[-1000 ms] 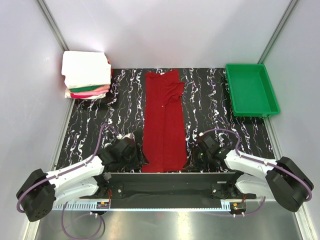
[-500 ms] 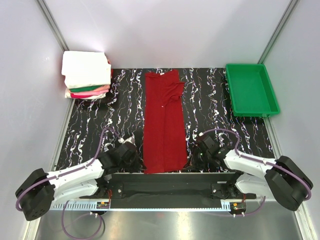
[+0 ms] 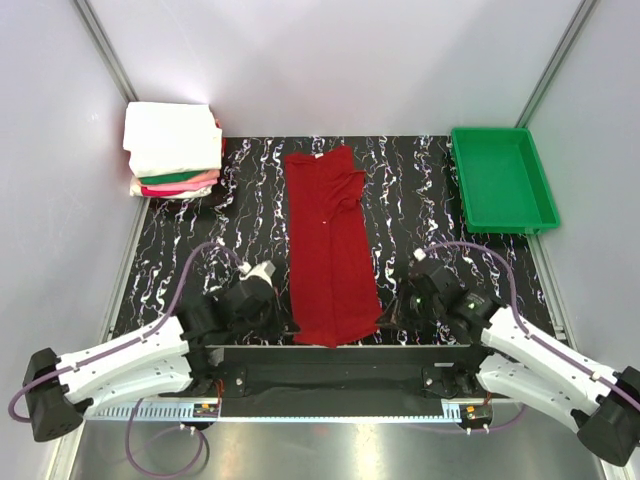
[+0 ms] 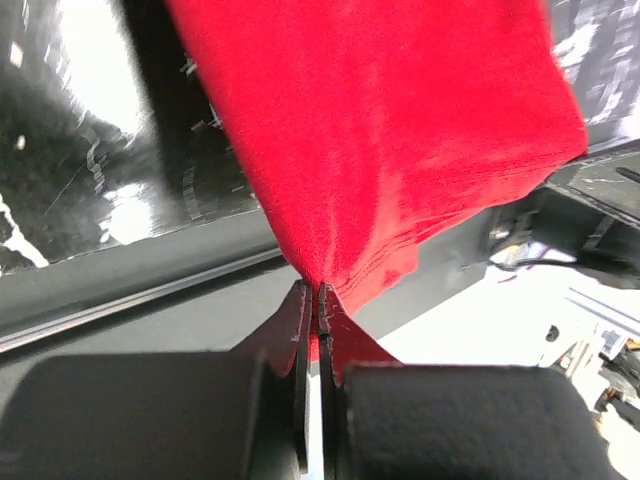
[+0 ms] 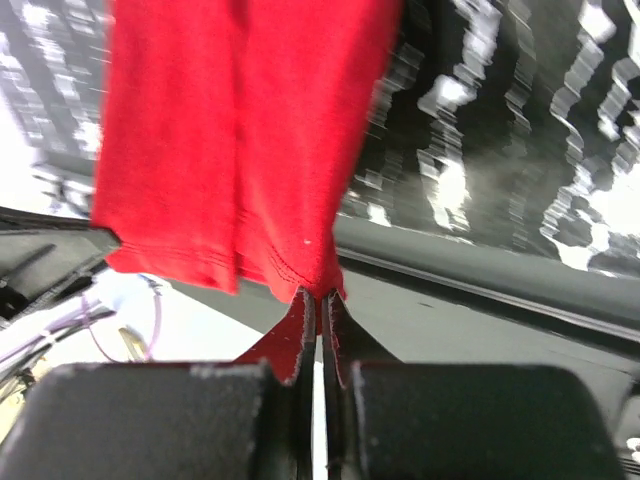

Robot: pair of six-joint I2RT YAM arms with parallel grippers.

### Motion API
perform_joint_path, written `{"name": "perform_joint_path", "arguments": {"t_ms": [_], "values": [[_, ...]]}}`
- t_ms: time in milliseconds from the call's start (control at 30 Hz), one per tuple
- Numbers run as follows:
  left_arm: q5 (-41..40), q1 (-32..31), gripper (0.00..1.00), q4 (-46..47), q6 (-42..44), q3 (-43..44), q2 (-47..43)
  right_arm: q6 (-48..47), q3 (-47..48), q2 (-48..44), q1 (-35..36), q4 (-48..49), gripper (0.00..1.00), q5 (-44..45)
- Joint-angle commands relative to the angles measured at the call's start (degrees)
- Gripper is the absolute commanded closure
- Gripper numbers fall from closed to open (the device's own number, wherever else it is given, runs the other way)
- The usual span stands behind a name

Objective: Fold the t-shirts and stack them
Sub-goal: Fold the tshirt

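Note:
A deep red t-shirt [image 3: 327, 245], folded into a long strip, lies down the middle of the black marbled table. My left gripper [image 3: 290, 325] is shut on its near left hem corner; the red cloth [image 4: 380, 150] rises from between the pinched tips [image 4: 317, 292]. At the near right corner my right gripper [image 3: 385, 318] is likewise shut on the hem, and the shirt [image 5: 240, 150] fans out from the tips [image 5: 318, 297]. The near hem is lifted off the table. A stack of folded t-shirts [image 3: 172, 150], white on top with green and pink below, sits at the back left.
A green plastic tray [image 3: 502, 180] stands at the back right. White walls with metal posts close in the table. A black rail [image 3: 340, 360] runs along the near edge between the arm bases.
Both grippers have shut on the near hem corners and lifted them. Both arms have swung: the right arm's base link moved out and down, the left wrist shifted slightly. The shirt's near end has shifted right.

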Motion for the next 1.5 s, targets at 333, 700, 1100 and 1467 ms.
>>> {"name": "perform_joint_path", "arguments": {"t_ms": [333, 700, 1100, 1467], "values": [[3.4, 20.5, 1.0, -6.9, 22.5, 22.8, 16.3, -18.2, 25.5, 21.9, -13.5, 0.2, 1.0, 2.2], [12.6, 32.9, 1.0, -2.7, 32.9, 37.0, 39.8, -26.7, 45.5, 47.4, -20.8, 1.2, 1.0, -2.9], [18.8, 39.2, 1.0, -6.0, 39.1, 56.4, 61.1, -28.6, 60.7, 65.7, -25.3, -0.5, 1.0, -7.6], [20.1, 42.4, 0.82, -12.2, 40.4, 70.4, 75.2, -28.2, 74.1, 78.8, -28.1, -6.0, 0.58, -7.9]]}}
